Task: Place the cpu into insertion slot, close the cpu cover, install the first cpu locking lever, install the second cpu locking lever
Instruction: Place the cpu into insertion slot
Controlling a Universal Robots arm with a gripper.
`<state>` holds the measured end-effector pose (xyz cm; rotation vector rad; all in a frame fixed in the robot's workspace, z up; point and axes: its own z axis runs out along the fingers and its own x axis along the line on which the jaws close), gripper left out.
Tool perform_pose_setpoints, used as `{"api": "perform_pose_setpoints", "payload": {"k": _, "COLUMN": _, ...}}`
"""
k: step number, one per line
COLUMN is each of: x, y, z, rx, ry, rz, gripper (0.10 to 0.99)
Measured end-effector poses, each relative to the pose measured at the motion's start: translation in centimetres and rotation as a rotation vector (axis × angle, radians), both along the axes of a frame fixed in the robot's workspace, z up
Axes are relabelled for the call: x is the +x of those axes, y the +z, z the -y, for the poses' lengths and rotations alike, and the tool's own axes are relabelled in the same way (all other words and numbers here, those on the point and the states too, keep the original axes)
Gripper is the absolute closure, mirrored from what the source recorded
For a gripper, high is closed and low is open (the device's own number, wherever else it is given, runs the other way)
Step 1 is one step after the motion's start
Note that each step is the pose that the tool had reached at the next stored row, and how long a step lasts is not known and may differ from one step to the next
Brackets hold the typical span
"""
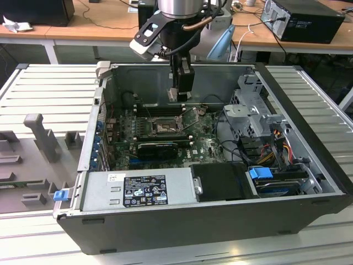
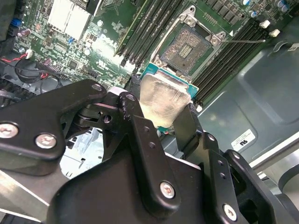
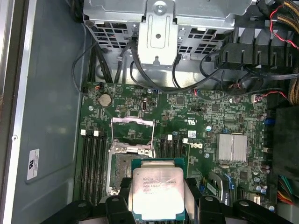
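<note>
Starting at the exterior view's left, the slatted tabletop point(image 1: 49, 83) carries a few grey fixture blocks point(image 1: 41, 135). The open computer case point(image 1: 165, 232) lies on it beside them. Inside the case, toward the lower middle of the frame, sits the power supply point(image 1: 138, 190), with the green motherboard point(image 1: 204, 146) behind it. A long black expansion card point(image 1: 157, 148) runs across the board.

Just above that card in the frame is the insertion slot point(image 1: 164, 126). The gripper point(image 1: 181, 94) hangs over the board a little to the slot's right and above it in the picture. At the exterior view's right stands the metal drive cage point(image 1: 253, 116).

Both wrist views show the jaws clamped on the cpu point(image 3: 156, 191) by two opposite edges, with its pale metal top facing the first wrist camera. The chip is in the air, clear of the board, and the slot's bare contact field point(image 2: 189, 44) is exposed beyond it. In the first wrist view the chip overlaps the near edge of the slot point(image 3: 119, 170).

The cpu cover point(image 3: 133, 121) is swung open on the far side of the slot. A thin wire lever point(image 2: 247, 41) stands free beside the slot, unlatched.

By my reading the task is at the placing step. The chip is picked up and brought near but not yet seated. Closing the cover and setting both levers remain to be done.
</note>
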<state>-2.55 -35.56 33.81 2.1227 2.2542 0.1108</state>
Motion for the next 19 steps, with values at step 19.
{"api": "perform_pose_setpoints", "payload": {"k": 19, "x": -0.05, "y": -3.5, "z": 0.0, "rx": 0.0, "ry": -0.066, "rz": -0.0027, "gripper": 0.561}}
